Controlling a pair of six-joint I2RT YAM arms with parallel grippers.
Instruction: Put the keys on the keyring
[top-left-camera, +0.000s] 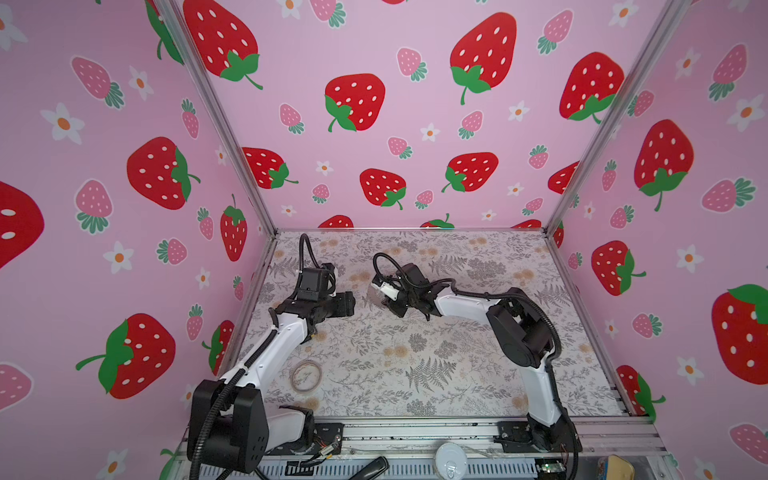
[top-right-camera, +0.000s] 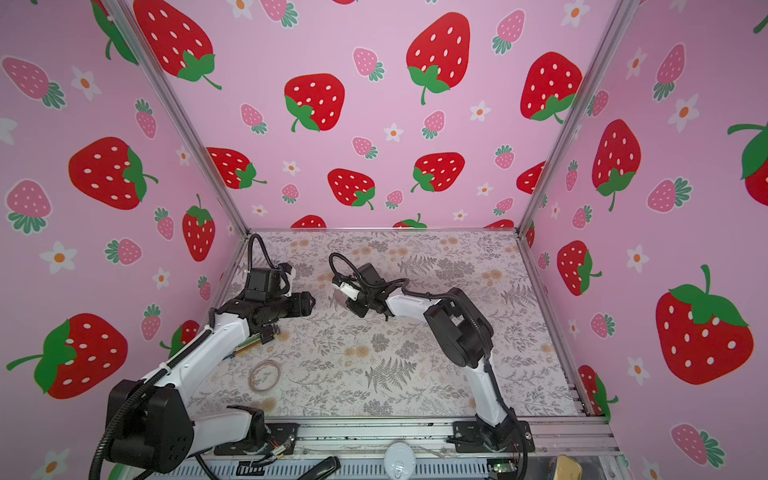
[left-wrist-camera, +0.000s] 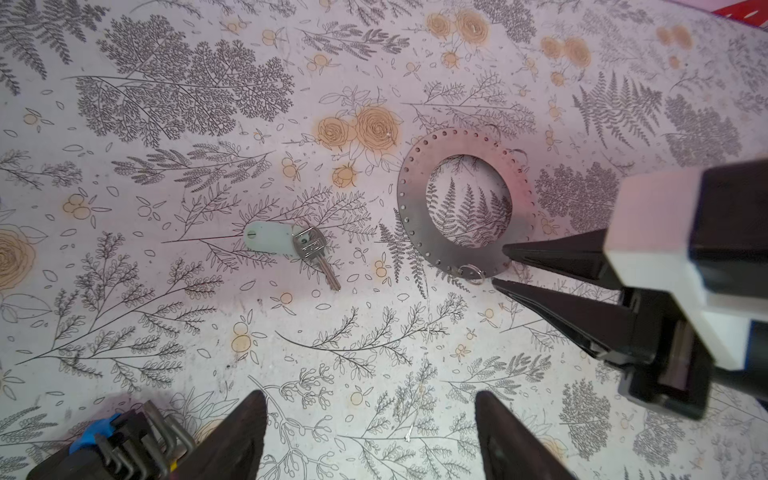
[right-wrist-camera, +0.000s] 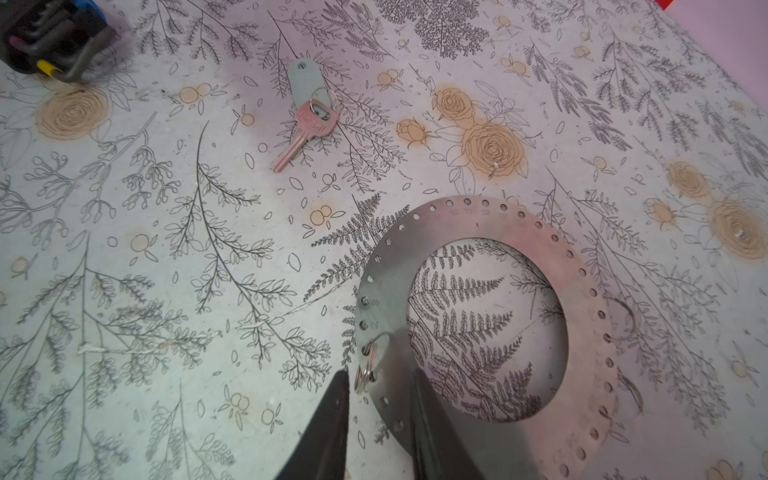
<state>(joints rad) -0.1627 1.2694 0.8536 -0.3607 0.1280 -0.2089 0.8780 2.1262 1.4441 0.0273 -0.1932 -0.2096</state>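
One small silvery key (left-wrist-camera: 316, 253) with a pale green tag (left-wrist-camera: 268, 237) lies flat on the floral table; the right wrist view shows the key (right-wrist-camera: 305, 133) too. The keyring (left-wrist-camera: 415, 208), a flat grey disc with tiny rim holes, lies beside it. A small wire split ring (right-wrist-camera: 368, 365) hangs from one rim hole of the keyring (right-wrist-camera: 478, 218). My right gripper (right-wrist-camera: 379, 376) straddles that rim spot, its jaws narrow, with a gap still showing. My left gripper (left-wrist-camera: 370, 395) hovers open with nothing between its fingers, short of the key. In both top views the two grippers (top-left-camera: 353, 303) (top-left-camera: 384, 297) face each other.
A translucent beige tape ring (top-left-camera: 306, 376) lies near the front left. A bundle of hex wrenches (left-wrist-camera: 124, 440) in a black holder sits by the left arm's wrist. Pink strawberry walls close in the table on three sides.
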